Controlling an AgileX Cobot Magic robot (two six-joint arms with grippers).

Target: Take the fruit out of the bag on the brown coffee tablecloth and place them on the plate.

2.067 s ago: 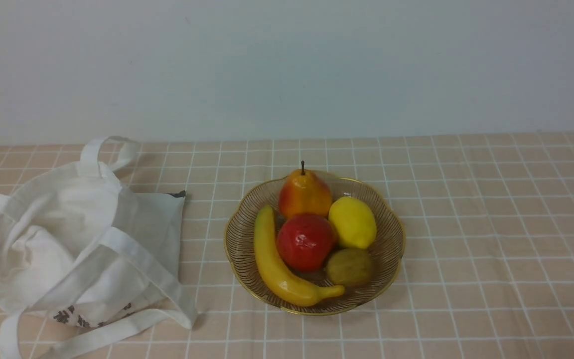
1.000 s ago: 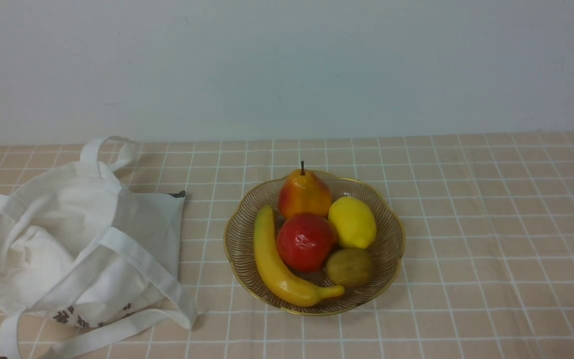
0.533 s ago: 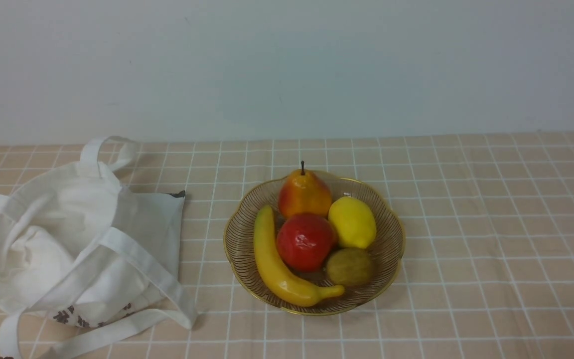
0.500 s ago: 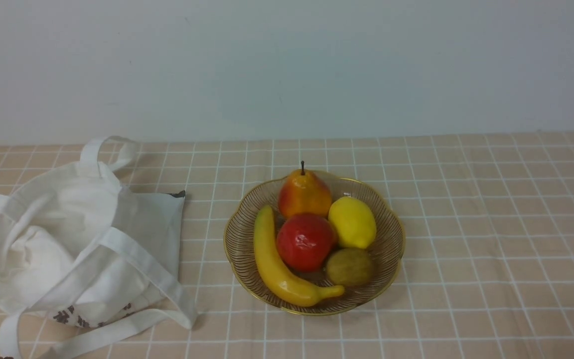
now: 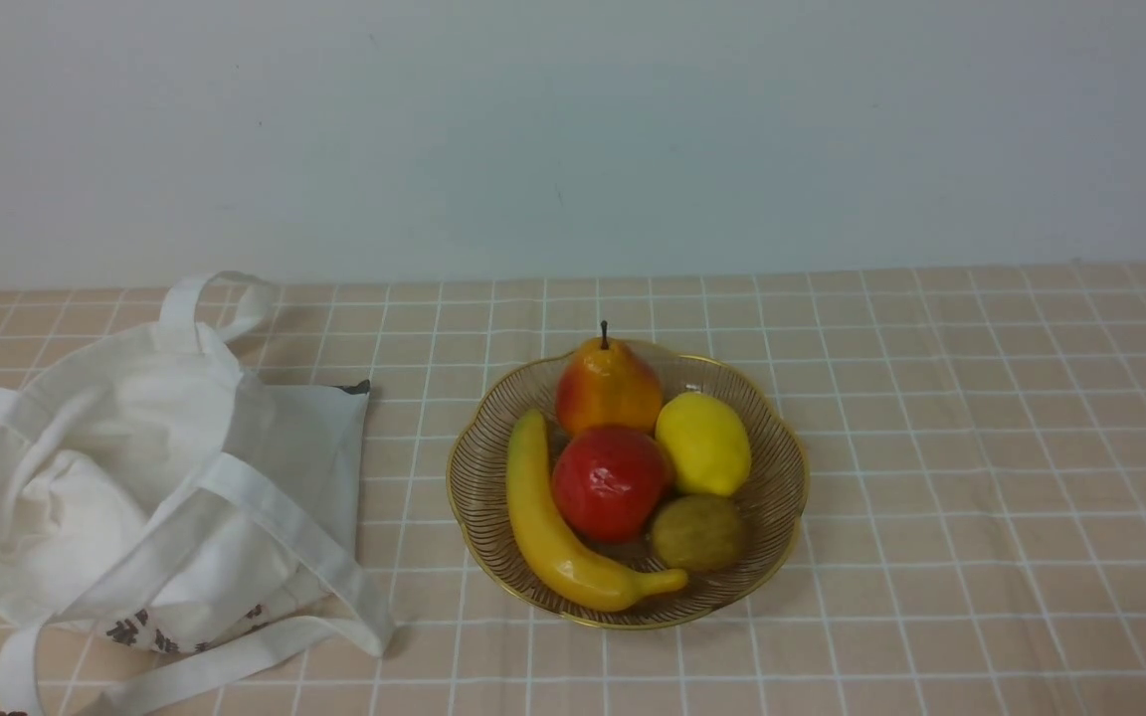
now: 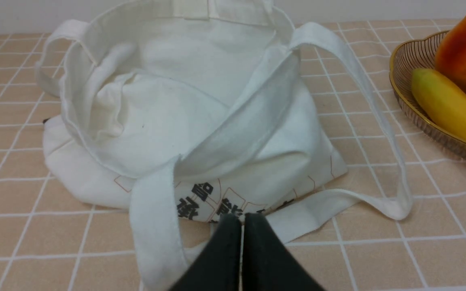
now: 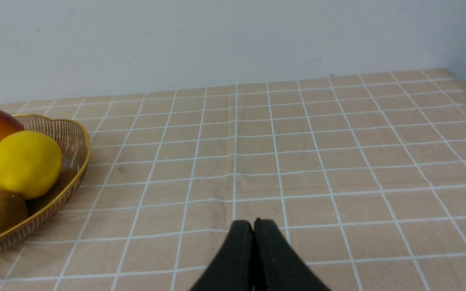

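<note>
The red apple (image 5: 610,482) lies in the amber plate (image 5: 787,438) at the middle of the tablecloth (image 5: 981,447). The white tote bag (image 5: 155,467) lies slumped and open at the left; its inside (image 6: 176,81) shows only cloth. My left gripper (image 6: 241,218) is shut and empty, just in front of the bag's printed bottom edge. My right gripper (image 7: 253,223) is shut and empty over bare cloth, to the right of the plate (image 7: 77,161). Neither arm shows in the front view, save a dark speck at its bottom left edge.
The plate also holds a pear (image 5: 608,386), a lemon (image 5: 703,443), a banana (image 5: 558,542) and a kiwi (image 5: 697,532). The bag's strap (image 6: 362,105) loops over the cloth toward the plate's rim (image 6: 403,81). A pale wall (image 5: 573,129) stands behind the table.
Nothing on the table has moved. A dark speck has come into the front view's bottom left corner.
</note>
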